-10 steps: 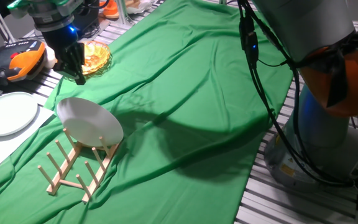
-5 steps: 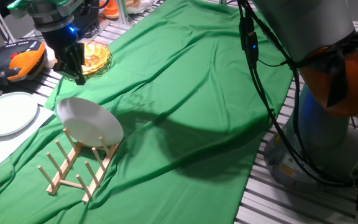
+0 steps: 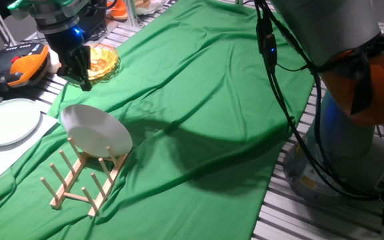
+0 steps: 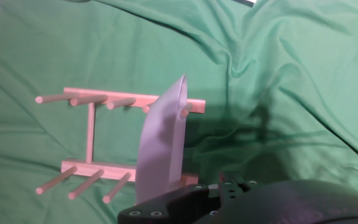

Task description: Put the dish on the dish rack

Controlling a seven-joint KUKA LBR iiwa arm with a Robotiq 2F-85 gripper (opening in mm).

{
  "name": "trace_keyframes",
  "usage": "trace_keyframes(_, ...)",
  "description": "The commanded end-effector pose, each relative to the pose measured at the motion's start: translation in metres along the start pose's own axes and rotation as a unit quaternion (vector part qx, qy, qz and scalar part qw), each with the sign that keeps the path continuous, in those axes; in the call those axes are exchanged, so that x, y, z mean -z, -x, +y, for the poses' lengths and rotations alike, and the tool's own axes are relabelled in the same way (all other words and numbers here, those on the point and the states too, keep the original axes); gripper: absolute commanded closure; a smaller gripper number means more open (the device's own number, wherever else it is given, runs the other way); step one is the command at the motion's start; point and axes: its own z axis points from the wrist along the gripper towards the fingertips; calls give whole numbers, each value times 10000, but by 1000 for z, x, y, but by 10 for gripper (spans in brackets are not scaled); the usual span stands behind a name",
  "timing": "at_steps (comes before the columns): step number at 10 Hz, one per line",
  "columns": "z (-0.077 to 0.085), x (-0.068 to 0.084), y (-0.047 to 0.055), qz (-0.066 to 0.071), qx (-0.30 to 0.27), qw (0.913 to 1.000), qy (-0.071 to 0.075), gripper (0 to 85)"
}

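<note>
Your fingers (image 3: 84,81) hang at the upper left, holding nothing; can't tell if they're open or closed. Below them the dish (image 3: 96,131) (image 4: 161,146) stands tilted between the pegs at the far end of the dish rack (image 3: 84,180) (image 4: 91,134), on the green cloth (image 3: 205,100).

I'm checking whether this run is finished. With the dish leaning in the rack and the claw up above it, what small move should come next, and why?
Probably just lift the claw a little higher and stop. The white dish already stands tilted between pegs at one end of the wooden dish rack, and the claw hangs clear above it, touching nothing. Whether its fingers are open is unclear.
</note>
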Motion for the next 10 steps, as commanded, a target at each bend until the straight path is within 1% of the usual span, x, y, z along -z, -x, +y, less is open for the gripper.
trace_keyframes(1,0,0,0,4,8,10000,1,850)
trace_keyframes(10,2,1,1,5,4,10000,-30,850)
